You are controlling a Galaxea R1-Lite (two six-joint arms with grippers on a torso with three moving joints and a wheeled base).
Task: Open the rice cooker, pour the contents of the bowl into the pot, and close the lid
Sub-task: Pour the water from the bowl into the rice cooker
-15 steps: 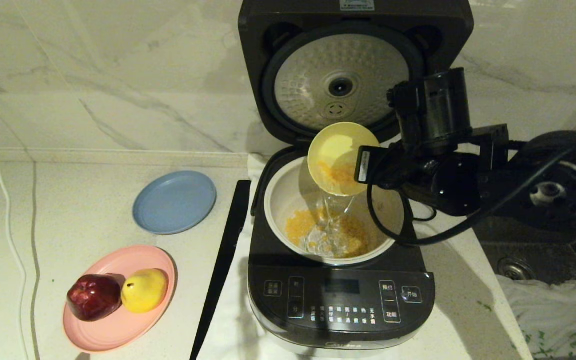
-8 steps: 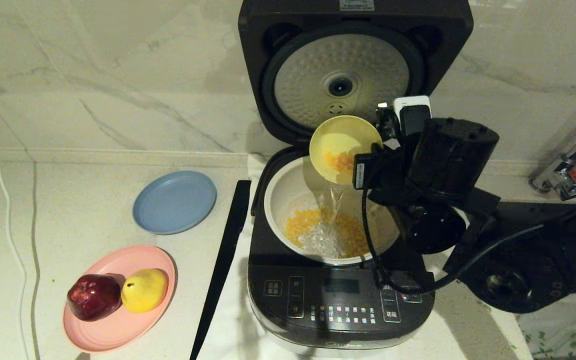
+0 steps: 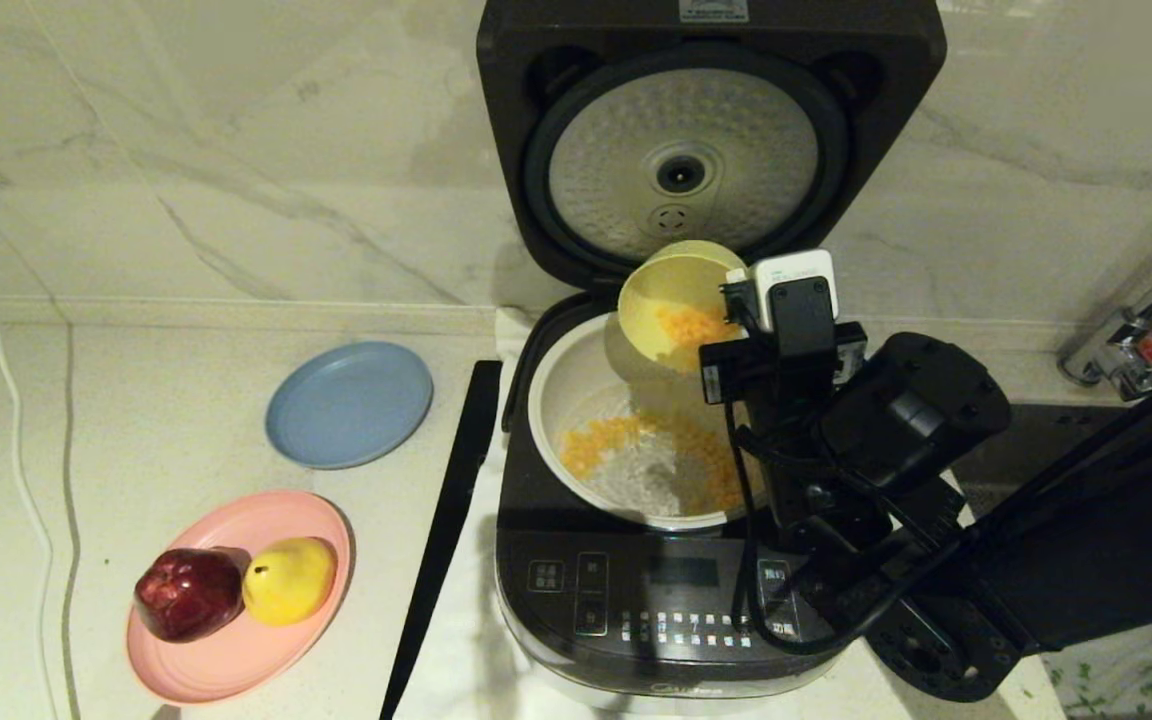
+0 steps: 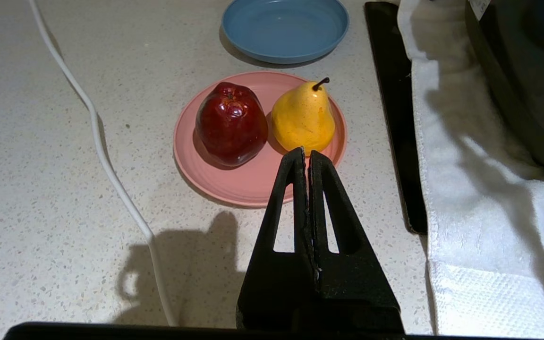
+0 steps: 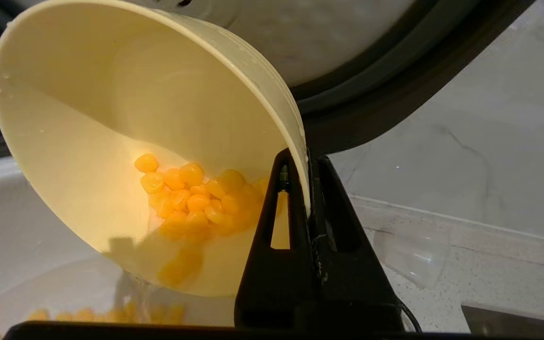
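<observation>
Since a second ago the right arm has swung round and rolled the bowl (image 3: 671, 300) further over the pot (image 3: 576, 400). The right gripper (image 5: 307, 189) pinches its rim; kernels (image 5: 196, 198) remain inside. Tip steeper, steadily, keeping the lip above the pot. The left gripper (image 4: 308, 158), closed, idles near the pink plate (image 4: 234, 184).

From my remote seat I see a pale speckled stone bench (image 3: 186, 420) meeting a white marble-veined wall (image 3: 236, 150) along a low ledge. At three o'clock a chrome tap (image 3: 1131, 335) stands by a dark sink, and at nine o'clock a white cable (image 3: 11, 420) trails across the bench. Warm light from above throws soft shadows toward me.
</observation>
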